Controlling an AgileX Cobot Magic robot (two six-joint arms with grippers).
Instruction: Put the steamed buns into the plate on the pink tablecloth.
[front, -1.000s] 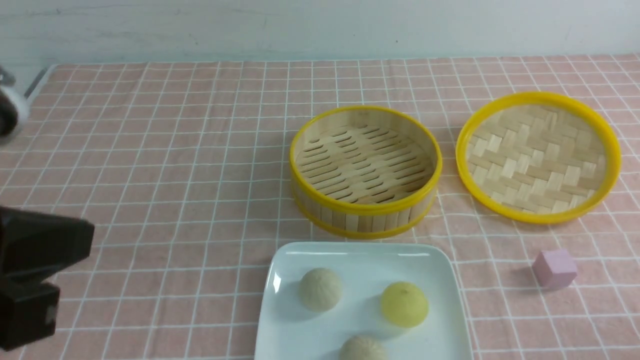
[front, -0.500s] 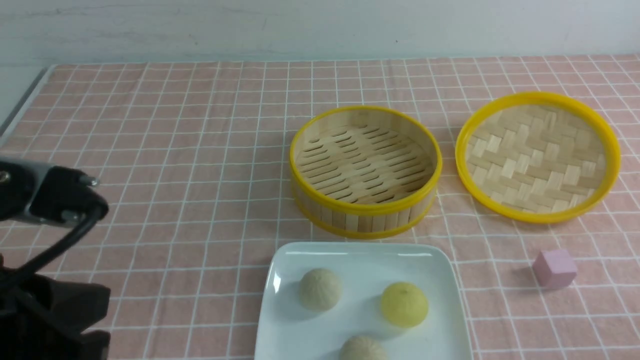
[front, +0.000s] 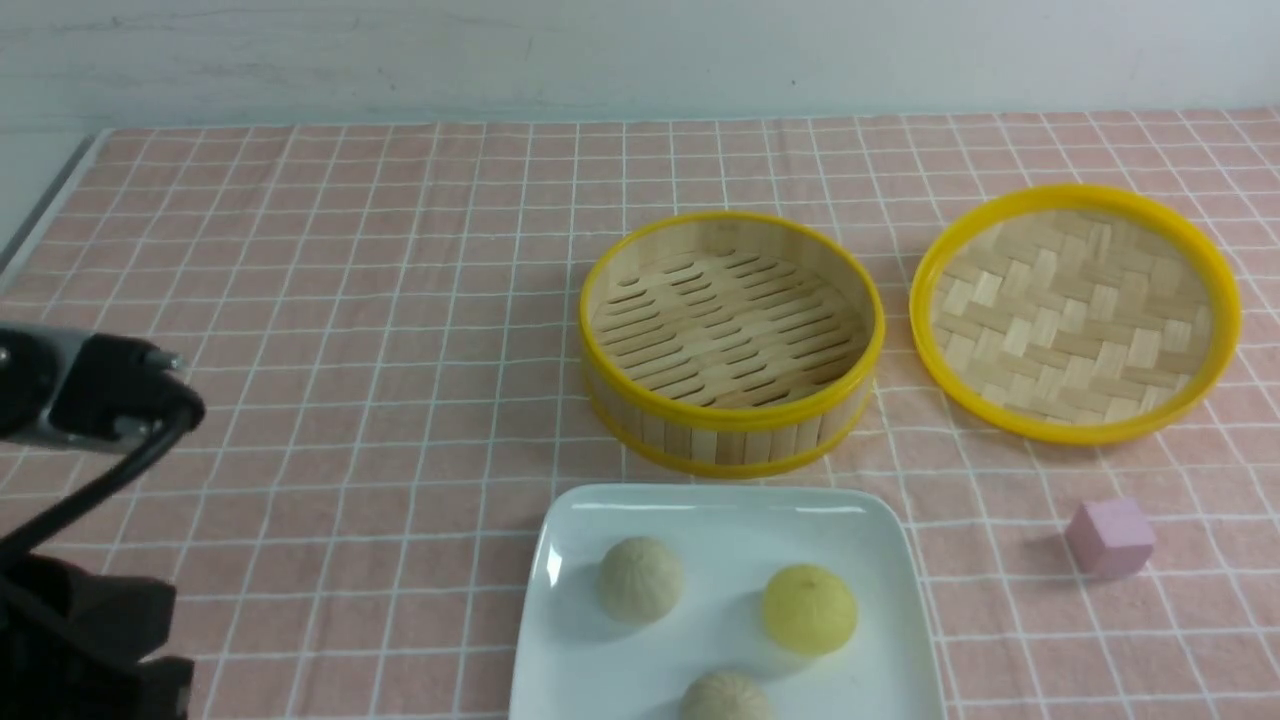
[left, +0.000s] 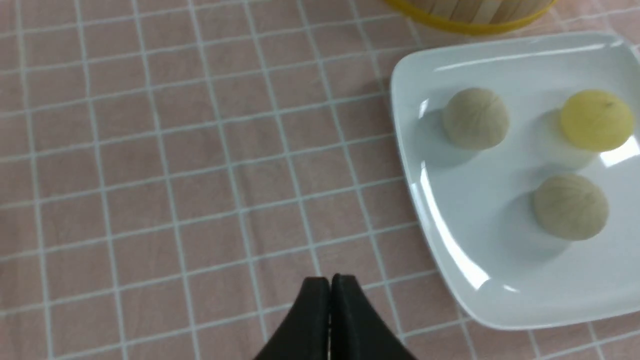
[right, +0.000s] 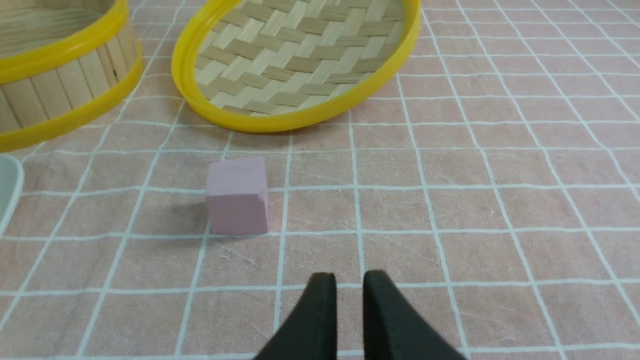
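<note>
Three steamed buns lie in the white plate (front: 720, 505) on the pink tablecloth (front: 350, 300): a beige one (front: 641, 578), a yellow one (front: 809, 608) and a second beige one (front: 725, 698) at the near edge. The left wrist view shows them too, beige (left: 475, 118), yellow (left: 596, 120) and beige (left: 570, 206), in the plate (left: 450, 245). My left gripper (left: 330, 280) is shut and empty over bare cloth beside the plate; its arm (front: 90, 400) is at the front view's lower left. My right gripper (right: 349, 277) is empty, its tips slightly apart, near a pink cube (right: 236, 196).
An empty bamboo steamer (front: 730, 425) stands just behind the plate. Its yellow-rimmed woven lid (front: 1075, 310) lies upside down to the steamer's right. The pink cube (front: 1110, 538) sits to the right of the plate. A corner of the plate (right: 7, 185) shows in the right wrist view.
My left arm has drawn back and down toward the lower left corner, and its wrist has come into view. The buns, plate, steamer and cube have not moved.
</note>
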